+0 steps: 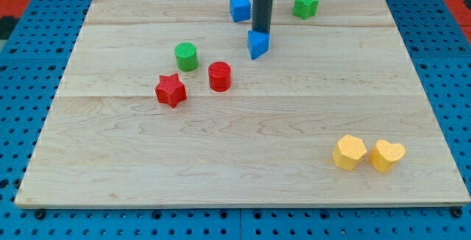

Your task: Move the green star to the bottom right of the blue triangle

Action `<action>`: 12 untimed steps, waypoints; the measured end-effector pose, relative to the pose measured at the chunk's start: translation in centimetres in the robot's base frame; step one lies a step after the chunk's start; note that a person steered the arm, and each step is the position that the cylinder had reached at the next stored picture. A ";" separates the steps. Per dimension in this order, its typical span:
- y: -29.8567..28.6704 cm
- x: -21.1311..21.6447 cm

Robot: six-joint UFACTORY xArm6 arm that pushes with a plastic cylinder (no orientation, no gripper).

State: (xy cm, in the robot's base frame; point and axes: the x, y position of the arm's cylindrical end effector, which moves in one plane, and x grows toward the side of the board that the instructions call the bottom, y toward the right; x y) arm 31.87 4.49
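Observation:
The green star (306,4) lies near the view's top edge of the wooden board, right of centre. The blue triangle (257,44) lies below and to the left of it. My tip (260,32) stands at the triangle's upper edge, touching or nearly touching it; the dark rod rises straight up out of view. The tip is well left of the green star and below it.
A blue cube (240,8) sits just left of the rod. A green cylinder (186,56), a red cylinder (219,76) and a red star (171,90) lie left of centre. A yellow hexagon and a yellow heart lie at the bottom right.

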 end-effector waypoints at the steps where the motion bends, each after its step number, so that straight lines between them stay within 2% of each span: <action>1: 0.7 0.3; 3: 13.6 -2.2; 4: 17.2 -6.8; 5: 17.3 -12.3; 7: 8.4 -12.0; 8: 7.0 -6.4; 9: 7.9 -1.3; 10: 8.5 0.8; 11: 10.8 -3.3; 12: 8.3 -5.8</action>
State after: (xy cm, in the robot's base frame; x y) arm 26.09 12.76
